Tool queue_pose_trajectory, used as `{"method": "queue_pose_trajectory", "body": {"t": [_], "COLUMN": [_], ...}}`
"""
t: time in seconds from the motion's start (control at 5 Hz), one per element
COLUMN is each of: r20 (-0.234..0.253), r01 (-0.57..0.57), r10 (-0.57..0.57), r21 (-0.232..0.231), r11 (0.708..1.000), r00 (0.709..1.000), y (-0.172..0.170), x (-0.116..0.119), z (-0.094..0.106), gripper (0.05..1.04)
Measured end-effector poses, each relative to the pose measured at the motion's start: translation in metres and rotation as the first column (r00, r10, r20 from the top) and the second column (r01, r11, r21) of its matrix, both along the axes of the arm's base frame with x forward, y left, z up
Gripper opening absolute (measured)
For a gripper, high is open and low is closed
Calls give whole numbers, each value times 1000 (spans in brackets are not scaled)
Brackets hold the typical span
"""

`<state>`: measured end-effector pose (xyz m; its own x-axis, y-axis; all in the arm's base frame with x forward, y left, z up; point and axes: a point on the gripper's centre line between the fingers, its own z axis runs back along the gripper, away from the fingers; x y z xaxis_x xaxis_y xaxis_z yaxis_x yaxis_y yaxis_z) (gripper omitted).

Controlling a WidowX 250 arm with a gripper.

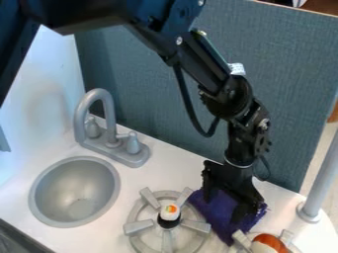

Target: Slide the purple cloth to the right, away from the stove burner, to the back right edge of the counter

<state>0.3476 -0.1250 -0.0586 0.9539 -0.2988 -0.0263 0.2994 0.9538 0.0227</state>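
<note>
You're holding the gripper (226, 210) low with jaws standing wide over the purple cloth (221, 213), which is lying on the counter (165, 153) between the near burner (138, 227) and the one at the bottom edge (242, 240). Looks like you're lining up on the cloth; if you're going for a grasp, the next move is calling for centering on a fold, then closing.

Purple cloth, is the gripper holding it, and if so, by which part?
I can't tell whether the purple cloth is held; the gripper is down at its far part.
</note>
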Motion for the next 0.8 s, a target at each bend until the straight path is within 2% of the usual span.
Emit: {"method": "queue_pose_trajectory", "body": {"t": [0.2,0.4,0.6,0.8], "r20": [-40,-15,20,-2], "r01": [0,38,57,65], "r10": [0,-38,-58,-65], "r21": [15,15,45,87], "r11": [1000,999,997,994], "r00": [999,999,998,998], "y": [3,0,0,4], "x": [-8,5,20,28], "z": [-15,-10,2,-5], "gripper": [1000,1000,1000,1000]}}
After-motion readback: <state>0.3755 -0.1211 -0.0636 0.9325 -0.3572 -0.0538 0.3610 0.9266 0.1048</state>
